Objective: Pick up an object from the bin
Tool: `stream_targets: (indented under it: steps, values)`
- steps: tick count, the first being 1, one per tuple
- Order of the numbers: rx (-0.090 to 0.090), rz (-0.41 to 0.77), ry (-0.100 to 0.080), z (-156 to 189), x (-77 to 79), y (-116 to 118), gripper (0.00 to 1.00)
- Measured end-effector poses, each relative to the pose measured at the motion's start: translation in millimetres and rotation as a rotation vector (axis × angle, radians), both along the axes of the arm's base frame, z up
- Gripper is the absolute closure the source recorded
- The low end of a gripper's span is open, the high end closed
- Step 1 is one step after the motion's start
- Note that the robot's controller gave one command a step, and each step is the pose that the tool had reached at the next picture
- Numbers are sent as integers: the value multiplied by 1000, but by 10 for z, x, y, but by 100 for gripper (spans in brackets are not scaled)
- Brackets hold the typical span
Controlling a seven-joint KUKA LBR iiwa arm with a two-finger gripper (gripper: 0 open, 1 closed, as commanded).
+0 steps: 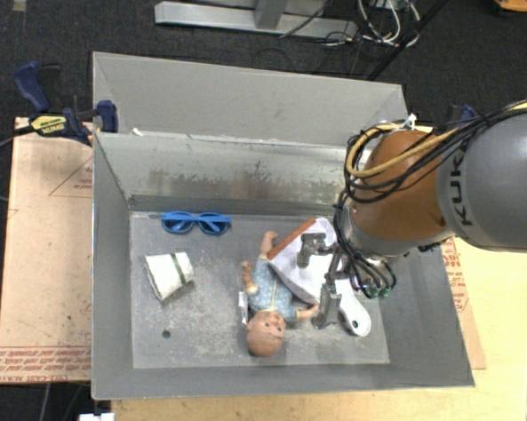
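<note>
My gripper (320, 280) hangs low over the right half of the bin floor, open, with one finger (312, 247) toward the back and the other (328, 309) toward the front. A white flat thing with an orange edge (289, 262) lies just left of the gap, partly under the fingers. A baby doll in a light blue outfit (264, 296) lies beside it, its head (266, 335) toward the front; one arm reaches near the front finger. A white rounded piece (358, 319) lies just right of that finger. Nothing is visibly clamped between the fingers.
Blue sunglasses (196, 221) lie by the back wall at the left. A white cup-like roll with a green mark (170, 274) rests on the left floor. A small dark speck (166, 334) sits near the front left. The arm's orange cover and cables hang over the bin's right side.
</note>
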State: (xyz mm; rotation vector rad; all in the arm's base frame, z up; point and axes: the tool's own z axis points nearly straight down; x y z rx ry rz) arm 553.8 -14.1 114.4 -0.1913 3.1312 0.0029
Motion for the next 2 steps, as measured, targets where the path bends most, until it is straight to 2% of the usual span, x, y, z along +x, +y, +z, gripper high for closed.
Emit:
stream_targets:
  steps: [1, 2]
  values:
    - [-3, 136, 1, -259, 86, -195, 100]
    - [-3, 136, 1, -259, 86, -195, 100]
